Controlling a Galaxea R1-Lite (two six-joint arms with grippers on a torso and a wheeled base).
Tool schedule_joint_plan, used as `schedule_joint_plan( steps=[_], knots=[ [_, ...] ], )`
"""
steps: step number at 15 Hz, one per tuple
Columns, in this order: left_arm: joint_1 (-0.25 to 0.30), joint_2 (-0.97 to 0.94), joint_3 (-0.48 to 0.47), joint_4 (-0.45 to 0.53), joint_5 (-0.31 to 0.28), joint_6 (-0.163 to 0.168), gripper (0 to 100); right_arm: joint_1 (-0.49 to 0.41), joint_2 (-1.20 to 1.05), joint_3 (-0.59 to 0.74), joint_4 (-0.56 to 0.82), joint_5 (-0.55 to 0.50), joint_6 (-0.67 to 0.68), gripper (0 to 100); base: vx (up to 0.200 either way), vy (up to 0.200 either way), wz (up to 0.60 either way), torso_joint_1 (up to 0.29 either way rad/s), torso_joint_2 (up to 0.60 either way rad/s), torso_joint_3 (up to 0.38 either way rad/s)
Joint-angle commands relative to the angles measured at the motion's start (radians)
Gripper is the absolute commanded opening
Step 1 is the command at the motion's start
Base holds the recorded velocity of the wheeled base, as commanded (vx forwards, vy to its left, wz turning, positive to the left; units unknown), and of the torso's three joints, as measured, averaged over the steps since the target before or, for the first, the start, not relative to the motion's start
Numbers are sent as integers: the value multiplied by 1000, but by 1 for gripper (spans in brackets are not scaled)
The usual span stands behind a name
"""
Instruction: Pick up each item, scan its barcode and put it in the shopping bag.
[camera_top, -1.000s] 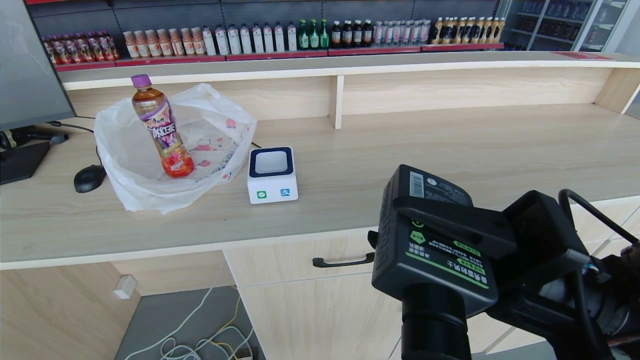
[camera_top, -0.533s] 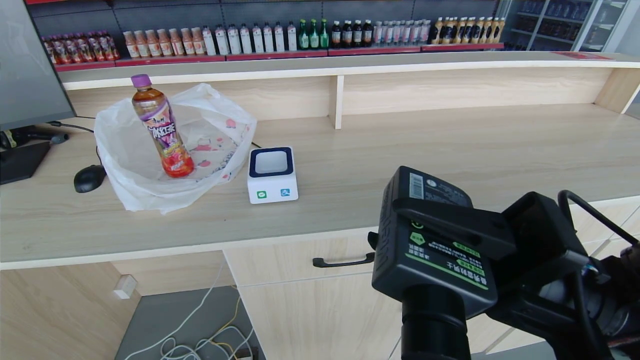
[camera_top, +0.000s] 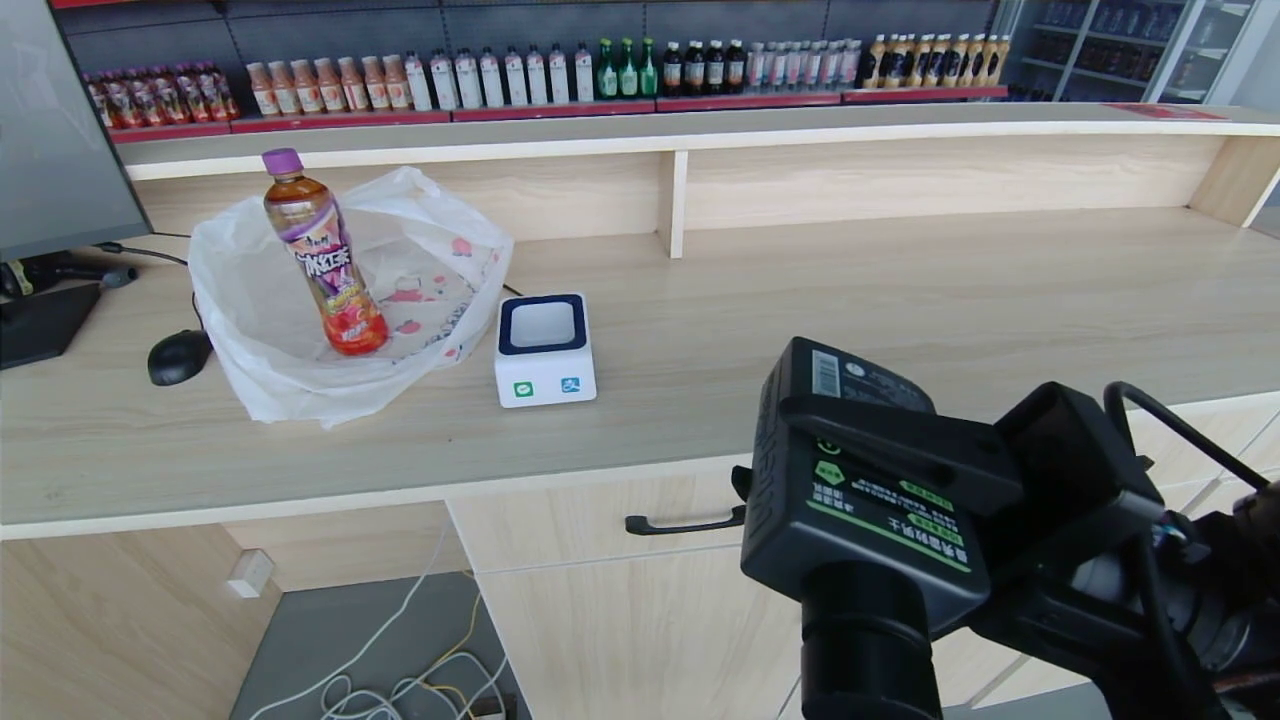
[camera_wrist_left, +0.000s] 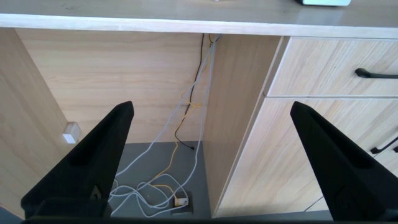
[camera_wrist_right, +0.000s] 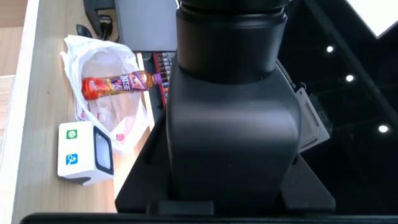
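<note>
The squared black plastic bottle with a round black cap and a green-and-white label (camera_top: 880, 520) is pinched across its body in my right gripper (camera_top: 850, 440), whose fingers are closed on it from the right. I'm holding it out in front of the near edge of the pale wooden counter (camera_top: 800, 290). Its long axis is tilted, with the capped end low and towards me and the flat base up and away towards the counter. The white barcode patch sits on the upper, far part of the body, facing upward. What matters for the scan is where the small white box scanner with the dark-blue-framed window (camera_top: 545, 348) lies: ahead of this gripper, well off to its left, with the window facing up. I judge that I'll have to carry the bottle forward and left and roll it over so the barcode faces down at the window. Further left, just beside the scanner, the crumpled white plastic shopping bag (camera_top: 260, 330) lies open with an orange tea bottle with a purple cap (camera_top: 325, 255) standing upright in it. My right arm holds the item, so the move is its own. My left gripper (camera_wrist_left: 211, 109) hangs low in front of the cupboard under the counter, fingers spread with nothing between them.
</note>
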Motion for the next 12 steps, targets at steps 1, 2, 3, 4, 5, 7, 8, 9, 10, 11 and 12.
schedule_joint_plan(
  steps=[1,2,3,4,5,7,8,9,10,11,12],
  knots=[
    [0,0,0,0,0,0,100,5,22,2,-1,1,36,0,0,0,0,0,0,0],
    [0,0,0,0,0,0,100,6,19,4,-1,1,65,0,0,0,0,0,0,0],
    [0,0,0,0,0,0,100,6,12,4,-1,1,101,0,0,0,0,0,0,0],
    [0,0,0,0,0,0,100,6,12,4,-1,-1,142,0,0,0,0,0,0,0],
    [0,0,0,0,0,0,100,3,16,7,-1,-10,193,0,0,0,0,0,0,0],
    [0,0,0,0,0,0,100,2,34,17,-1,-90,317,0,0,0,0,0,0,0],
    [0,0,0,0,0,0,100,2,34,19,-1,-104,345,0,0,0,0,0,0,0],
    [0,0,0,0,0,0,100,-1,54,17,-1,-131,447,0,0,0,0,0,0,0],
    [0,0,0,0,0,0,100,-1,62,28,-1,-137,509,0,0,0,0,0,0,0],
    [0,0,0,0,0,0,100,-6,69,27,-1,-160,565,0,0,0,0,0,0,0],
    [-2,0,0,0,0,1,100,-11,75,19,-1,-187,607,0,0,0,0,0,0,0]
  ],
)
